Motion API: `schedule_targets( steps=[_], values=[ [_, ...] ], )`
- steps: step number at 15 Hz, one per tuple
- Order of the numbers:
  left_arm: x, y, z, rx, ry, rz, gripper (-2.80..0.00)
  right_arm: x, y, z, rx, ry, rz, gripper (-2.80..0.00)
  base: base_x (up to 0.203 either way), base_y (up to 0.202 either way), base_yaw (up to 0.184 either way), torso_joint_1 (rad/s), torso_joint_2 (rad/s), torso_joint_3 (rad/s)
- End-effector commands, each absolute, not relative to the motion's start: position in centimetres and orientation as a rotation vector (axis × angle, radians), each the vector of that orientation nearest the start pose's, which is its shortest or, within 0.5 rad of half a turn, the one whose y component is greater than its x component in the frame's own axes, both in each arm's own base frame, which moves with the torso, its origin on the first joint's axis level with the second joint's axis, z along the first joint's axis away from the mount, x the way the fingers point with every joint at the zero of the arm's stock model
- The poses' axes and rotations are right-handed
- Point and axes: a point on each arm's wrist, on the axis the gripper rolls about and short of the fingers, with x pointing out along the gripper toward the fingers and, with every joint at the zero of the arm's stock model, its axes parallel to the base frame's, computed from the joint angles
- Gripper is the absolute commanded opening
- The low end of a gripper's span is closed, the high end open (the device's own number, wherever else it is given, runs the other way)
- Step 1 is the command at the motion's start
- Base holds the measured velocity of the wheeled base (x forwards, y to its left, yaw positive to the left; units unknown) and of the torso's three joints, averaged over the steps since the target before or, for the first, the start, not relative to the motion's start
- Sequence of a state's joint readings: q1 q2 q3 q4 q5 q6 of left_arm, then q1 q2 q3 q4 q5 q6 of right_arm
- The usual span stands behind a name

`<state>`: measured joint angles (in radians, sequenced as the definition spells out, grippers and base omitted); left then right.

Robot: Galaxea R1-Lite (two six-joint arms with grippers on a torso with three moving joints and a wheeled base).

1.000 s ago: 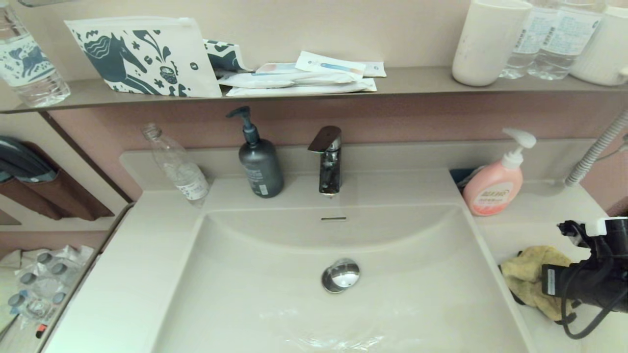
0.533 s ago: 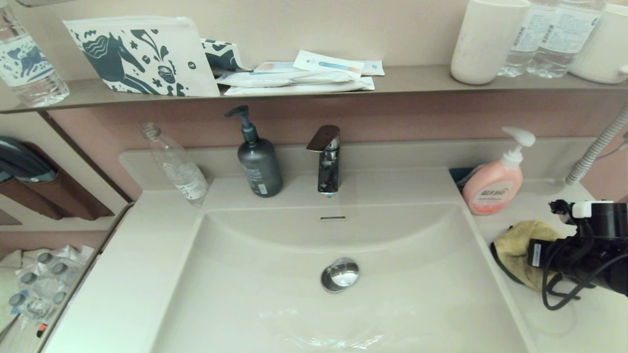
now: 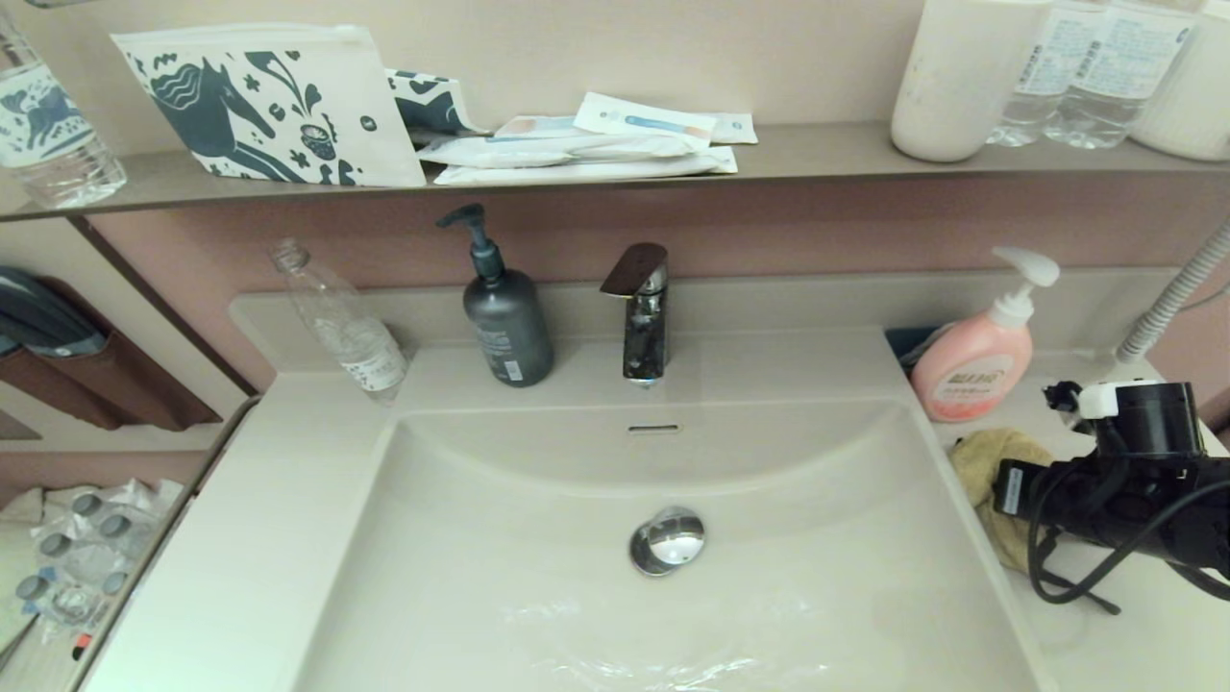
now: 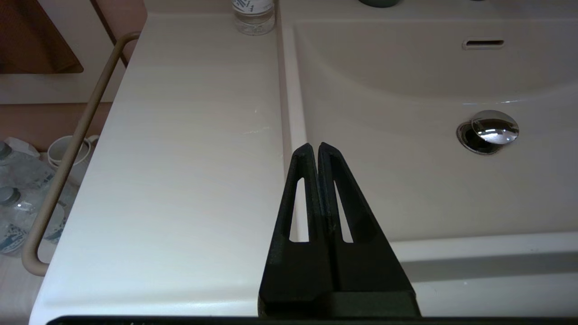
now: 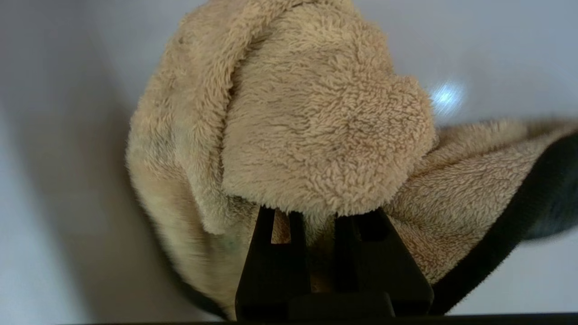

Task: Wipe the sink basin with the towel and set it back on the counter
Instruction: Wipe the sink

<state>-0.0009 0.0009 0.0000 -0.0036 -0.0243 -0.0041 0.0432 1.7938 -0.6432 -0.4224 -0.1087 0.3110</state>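
Towel [image 5: 316,135] bunched in my right gripper [image 5: 320,216], jaws nearly closed, pinching mustard pile; black trim trails beside. In head view towel [image 3: 990,471] sits over counter [image 3: 1134,634] at right rim of sink basin [image 3: 538,596], just below pink soap dispenser [image 3: 975,360]. My left gripper [image 4: 314,151] parked, fingers pressed together, empty, over basin's left rim.

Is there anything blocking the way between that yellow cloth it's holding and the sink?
Nothing visible does. The right claw grips the towel over the counter, right beside the sink basin. The pink soap bottle stands farther back, off that path.
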Motion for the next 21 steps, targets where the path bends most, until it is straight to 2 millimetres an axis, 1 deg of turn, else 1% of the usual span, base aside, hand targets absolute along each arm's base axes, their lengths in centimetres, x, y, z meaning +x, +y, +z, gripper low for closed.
schedule_targets(
  steps=[1, 3, 5, 9, 11, 13, 15, 19, 21],
  values=[
    [-2.3, -0.1, 7.6, -0.005, -0.002, -0.025, -2.8, 27.0, 2.3, 10.4, 0.26, 0.729, -0.145, -2.8, 0.0, 0.0, 0.0, 0.0, 0.0, 0.0],
    [-2.3, -0.1, 7.6, -0.005, -0.001, -0.025, -2.8, 25.6, 2.5, 9.8, 0.263, 0.784, -0.145, -2.8, 0.0, 0.0, 0.0, 0.0, 0.0, 0.0],
    [-2.3, -0.1, 7.6, -0.005, -0.002, -0.025, -2.8, 24.1, 2.3, 9.1, 0.245, 0.847, -0.159, -2.8, 0.0, 0.0, 0.0, 0.0, 0.0, 0.0],
    [-2.3, -0.1, 7.6, -0.005, -0.003, -0.026, -2.8, 20.4, 1.9, 8.4, 0.188, 0.944, -0.159, -2.8, 0.0, 0.0, 0.0, 0.0, 0.0, 0.0],
    [-2.3, -0.1, 7.6, -0.005, -0.003, -0.026, -2.8, 19.5, 1.7, 8.3, 0.174, 0.959, -0.16, -2.8, 0.0, 0.0, 0.0, 0.0, 0.0, 0.0],
    [-2.3, -0.1, 7.6, -0.005, -0.003, -0.026, -2.8, 19.8, 1.7, 8.3, 0.18, 0.949, -0.163, -2.8, 0.0, 0.0, 0.0, 0.0, 0.0, 0.0],
    [-2.3, -0.1, 7.6, -0.005, -0.002, -0.026, -2.8, 20.8, 1.8, 8.3, 0.184, 0.932, -0.162, -2.8, 0.0, 0.0, 0.0, 0.0, 0.0, 0.0],
    [-2.3, -0.1, 7.6, -0.005, -0.002, -0.025, -2.8, 24.3, 1.7, 7.5, 0.205, 0.843, -0.166, -2.8, 0.0, 0.0, 0.0, 0.0, 0.0, 0.0],
    [-2.3, -0.1, 7.6, -0.005, -0.003, -0.026, -2.8, 26.3, 1.6, 7.7, 0.216, 0.791, -0.167, -2.8, 0.0, 0.0, 0.0, 0.0, 0.0, 0.0]
  ],
)
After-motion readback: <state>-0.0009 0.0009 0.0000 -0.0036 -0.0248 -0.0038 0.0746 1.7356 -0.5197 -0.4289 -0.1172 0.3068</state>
